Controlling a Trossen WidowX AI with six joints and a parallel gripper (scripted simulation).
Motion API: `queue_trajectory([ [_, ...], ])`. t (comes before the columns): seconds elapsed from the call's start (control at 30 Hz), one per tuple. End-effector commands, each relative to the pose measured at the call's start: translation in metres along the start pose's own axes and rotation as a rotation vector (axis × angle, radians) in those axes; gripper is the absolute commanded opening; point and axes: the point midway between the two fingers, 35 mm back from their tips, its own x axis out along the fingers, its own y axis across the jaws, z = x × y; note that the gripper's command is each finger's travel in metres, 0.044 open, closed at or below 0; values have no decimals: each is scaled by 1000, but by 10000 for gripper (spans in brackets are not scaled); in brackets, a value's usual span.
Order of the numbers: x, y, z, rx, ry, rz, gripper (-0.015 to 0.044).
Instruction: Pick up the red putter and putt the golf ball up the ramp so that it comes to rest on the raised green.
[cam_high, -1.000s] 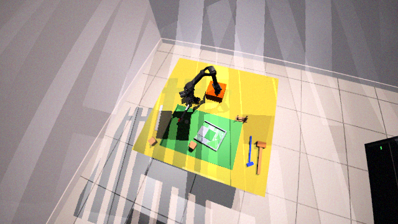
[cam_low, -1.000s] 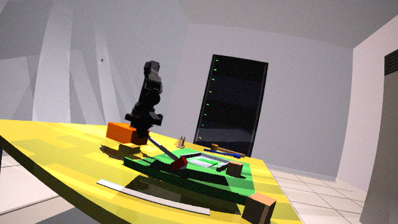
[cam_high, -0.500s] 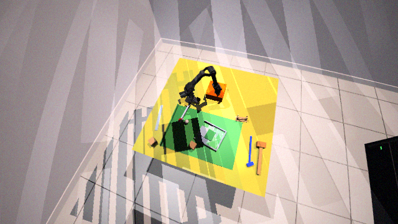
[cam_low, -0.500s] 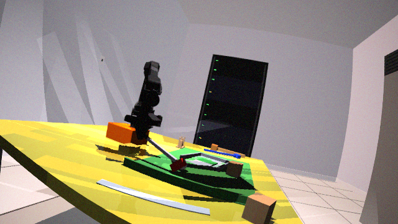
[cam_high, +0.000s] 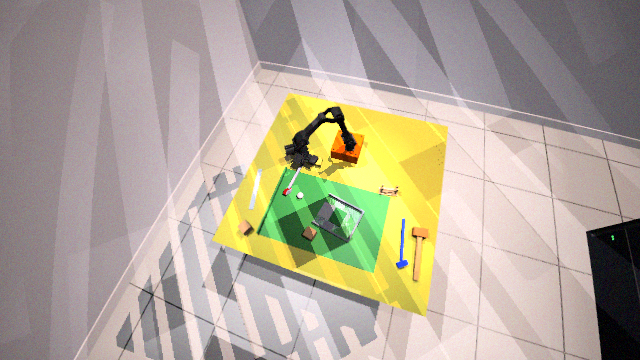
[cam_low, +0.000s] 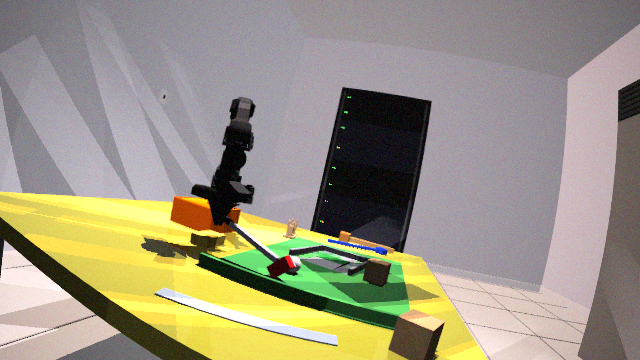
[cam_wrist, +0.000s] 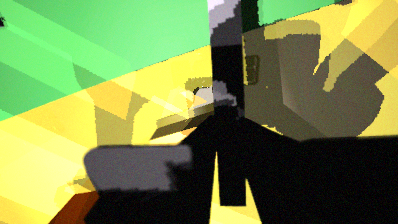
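We hold the putter (cam_low: 252, 241) with the gripper (cam_low: 223, 218) clamped on its shaft; its red head (cam_low: 281, 265) sits low on the mat (cam_high: 280, 220), just beside the ball (cam_high: 300, 195), so we judge the putt itself is at hand. Next we need a measured push toward the ramp (cam_high: 326, 216) and the green (cam_high: 345, 220) beyond, which lie farther right. The top view shows the gap between head and ball and the line to the ramp; the exterior view hides most of the ball behind the head. The wrist view shows only the shaft (cam_wrist: 226, 75) running away from us.
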Motion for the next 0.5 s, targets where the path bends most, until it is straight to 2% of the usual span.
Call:
queue_trajectory([
  [0.0, 0, 0, 0, 0, 0, 0, 0],
  [0.1, 0, 9, 2, 0, 0, 0, 0],
  [0.47, -1, 135, 1, 0, -5, 7, 0],
])
